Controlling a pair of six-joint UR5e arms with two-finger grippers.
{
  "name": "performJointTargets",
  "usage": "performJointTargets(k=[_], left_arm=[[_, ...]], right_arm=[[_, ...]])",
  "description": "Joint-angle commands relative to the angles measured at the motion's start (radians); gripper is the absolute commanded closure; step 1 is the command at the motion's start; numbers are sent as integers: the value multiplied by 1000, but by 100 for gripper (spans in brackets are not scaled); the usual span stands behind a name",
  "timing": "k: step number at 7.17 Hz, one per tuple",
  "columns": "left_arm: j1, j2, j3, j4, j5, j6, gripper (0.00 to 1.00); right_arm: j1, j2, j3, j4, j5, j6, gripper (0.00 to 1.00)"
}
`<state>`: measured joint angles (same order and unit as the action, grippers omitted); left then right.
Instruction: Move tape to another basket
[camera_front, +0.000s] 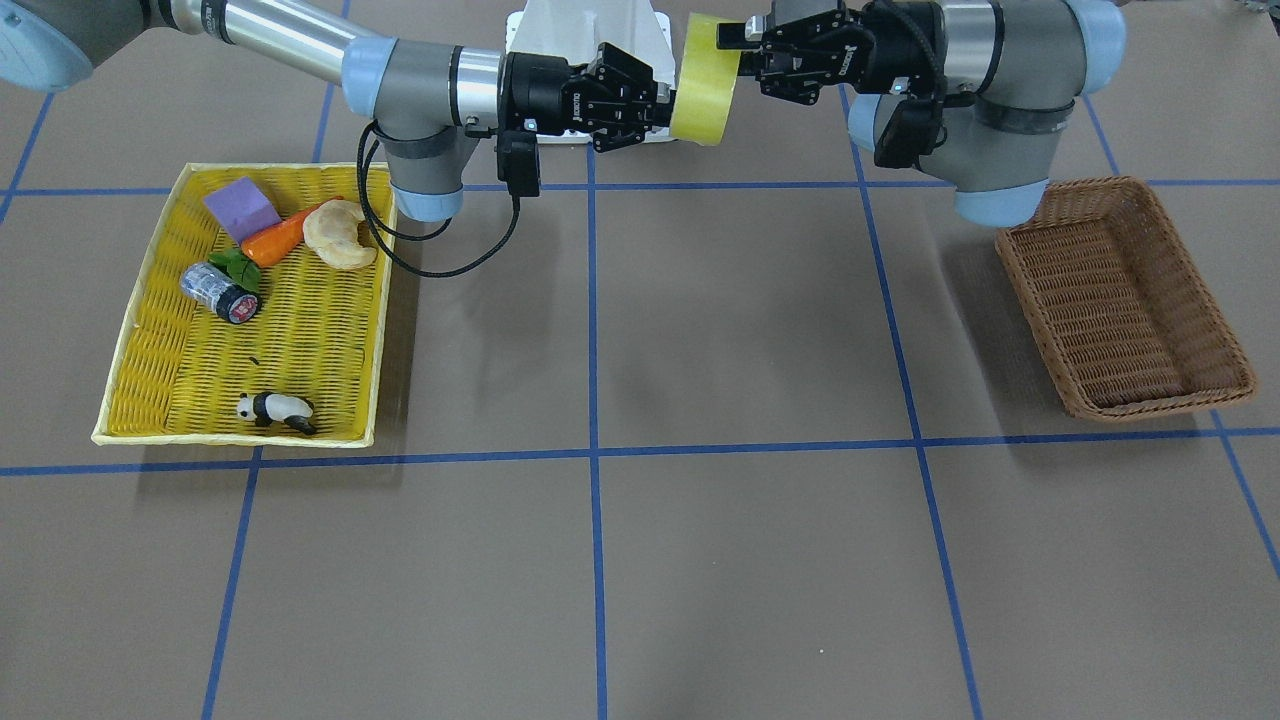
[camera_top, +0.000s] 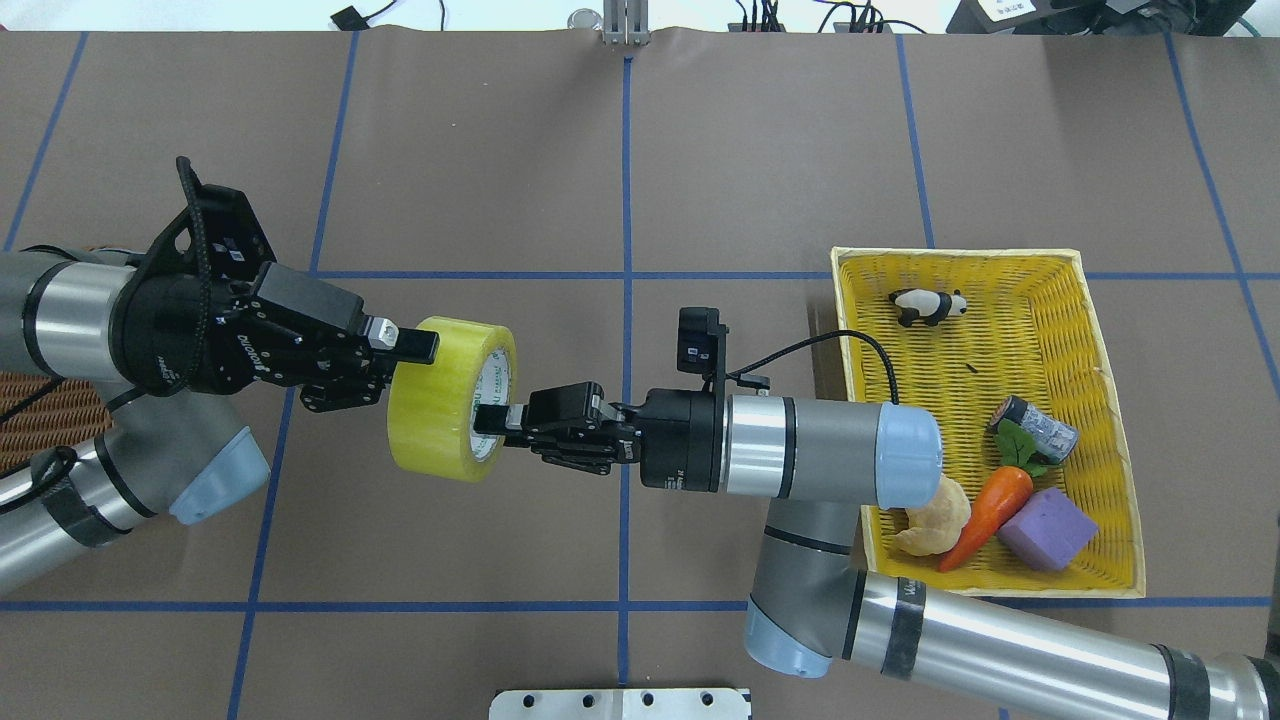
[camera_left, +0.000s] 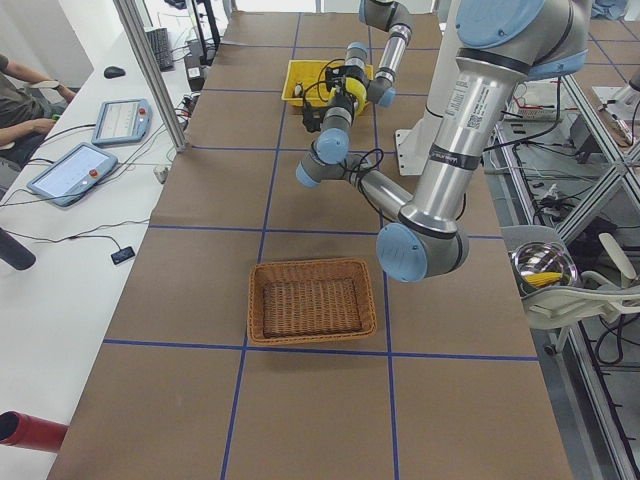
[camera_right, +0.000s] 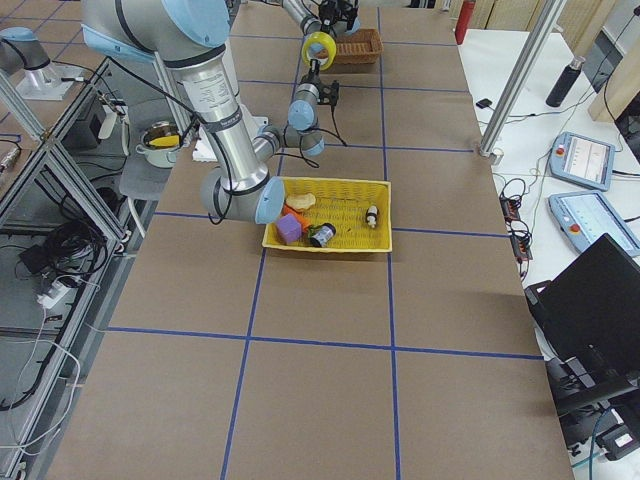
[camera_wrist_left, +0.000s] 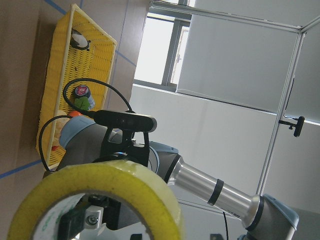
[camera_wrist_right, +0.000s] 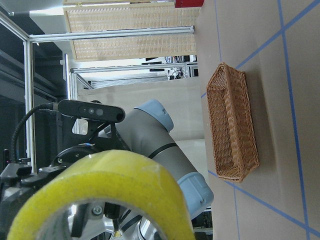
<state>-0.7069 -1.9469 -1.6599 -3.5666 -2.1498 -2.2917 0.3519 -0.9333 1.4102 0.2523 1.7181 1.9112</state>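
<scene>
The tape (camera_top: 445, 400), a wide ring of translucent yellow packing tape with a pale grey-white core, hangs in the air over the middle of the brown worktop (camera_front: 740, 330), caught between the two arms. The right claw (camera_top: 495, 420) comes at it from the side of the bright yellow woven tray (camera_front: 300, 340). It is pinched narrow on the ring's wall, with one finger pushed into the core. The left claw (camera_top: 400, 360) meets the roll from the other side. One finger lies along the outer face near the top and the other is hidden behind the roll, so I cannot tell whether it has clamped down. To my eye this is the hand-over, roughly the halfway mark: the roll is out of the tray and up off the worktop. The rectangular brown woven wicker basket (camera_front: 1110, 300), well apart on the left arm's side, holds nothing. What remains, I'd say, is the left arm taking the roll alone, carrying it over the basket and letting go.
</scene>
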Motion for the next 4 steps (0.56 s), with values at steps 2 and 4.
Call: performJointTargets(k=[2, 4], left_arm=[[4, 5, 3, 0, -2, 1, 100], [3, 10, -4, -1, -8, 6, 100]], right_arm=[[2, 2, 3, 1, -22, 81, 0], [21, -40, 25, 13, -11, 85, 0]])
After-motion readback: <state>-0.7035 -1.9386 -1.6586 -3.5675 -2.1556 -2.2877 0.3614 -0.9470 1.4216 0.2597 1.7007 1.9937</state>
